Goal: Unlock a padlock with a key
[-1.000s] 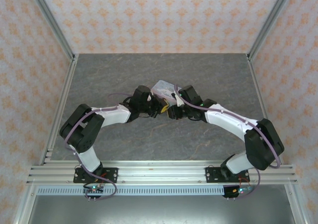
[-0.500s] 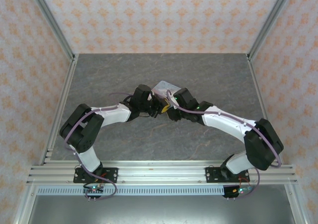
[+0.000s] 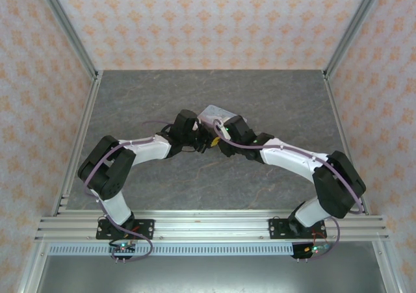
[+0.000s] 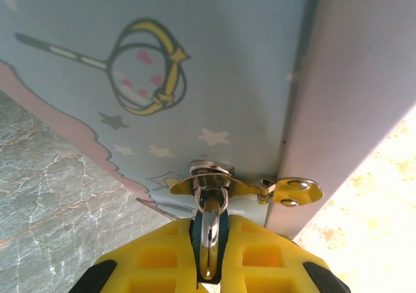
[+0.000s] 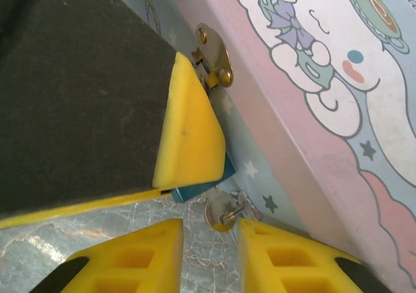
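Yellow-padded and pressed together, the left pincer (image 4: 209, 249) pinches the padlock (image 4: 209, 218) by its thin dark blue-green body. The lock's small metal shackle is hooked at the gold-toned hasp (image 4: 289, 190) on the side wall of a pastel-blue cartoon tin (image 4: 97, 52).

Seen from the right wrist, the right pincer (image 5: 209, 240) faces that same wall of the tin. Its 2 yellow fingers (image 5: 140, 251) stand a little apart. The key (image 5: 222, 214), a small silvery thing with a round head, lies just beyond the gap between their tips, and neither pad visibly touches it. It sits right under the padlock's teal corner, just beside the tin (whether its blade is seated in the lock cannot be told).

From above, both arms meet in the middle of the grey marbled table (image 3: 149, 91), at the near edge of the tin, with the 2 pincers almost nose to nose.
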